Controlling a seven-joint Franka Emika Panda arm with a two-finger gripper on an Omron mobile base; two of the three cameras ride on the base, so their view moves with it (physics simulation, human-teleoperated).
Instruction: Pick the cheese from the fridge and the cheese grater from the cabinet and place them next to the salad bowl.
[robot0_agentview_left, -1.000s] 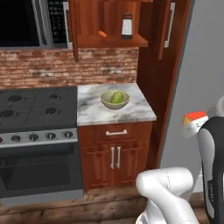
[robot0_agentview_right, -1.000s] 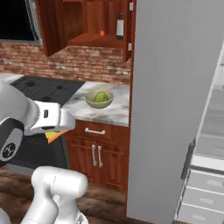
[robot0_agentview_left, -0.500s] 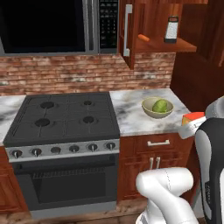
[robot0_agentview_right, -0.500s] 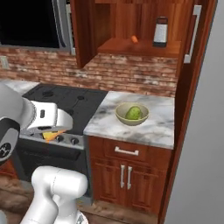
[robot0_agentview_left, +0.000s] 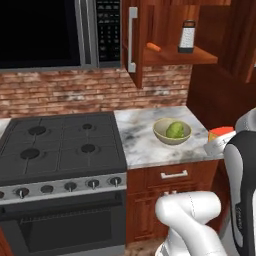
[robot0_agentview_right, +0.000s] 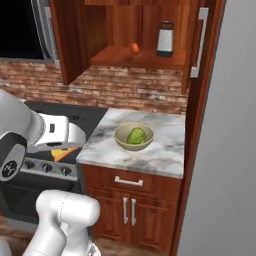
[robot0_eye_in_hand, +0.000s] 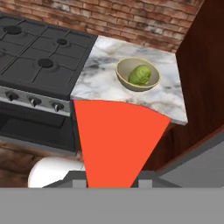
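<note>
My gripper (robot0_eye_in_hand: 111, 181) is shut on the cheese (robot0_eye_in_hand: 116, 135), whose red rind face rises large between the fingertips. From the left base view the cheese (robot0_agentview_left: 220, 134) is an orange wedge held over the counter's right front corner. In the right base view it (robot0_agentview_right: 60, 153) hangs under the white hand, left of the counter. The salad bowl (robot0_agentview_left: 161, 136) (robot0_agentview_right: 122, 142) (robot0_eye_in_hand: 124, 81) with its lettuce sits on the marble counter. Above it, the cheese grater (robot0_agentview_left: 187, 36) (robot0_agentview_right: 165, 38) stands upright on the open cabinet's shelf (robot0_agentview_left: 200, 56) (robot0_agentview_right: 120, 59). The grey fridge (robot0_agentview_right: 225, 125) is at the right.
An orange carrot (robot0_agentview_left: 154, 47) (robot0_agentview_right: 135, 47) lies on the shelf left of the grater. The black stove (robot0_agentview_left: 60, 145) (robot0_eye_in_hand: 39, 52) adjoins the counter on the left, under the microwave (robot0_agentview_left: 45, 30). The open cabinet door (robot0_agentview_left: 132, 40) juts forward.
The whole picture has shifted as the base moved: the fridge slid off to the right, and stove and counter came in front. The cheese stays in the gripper.
</note>
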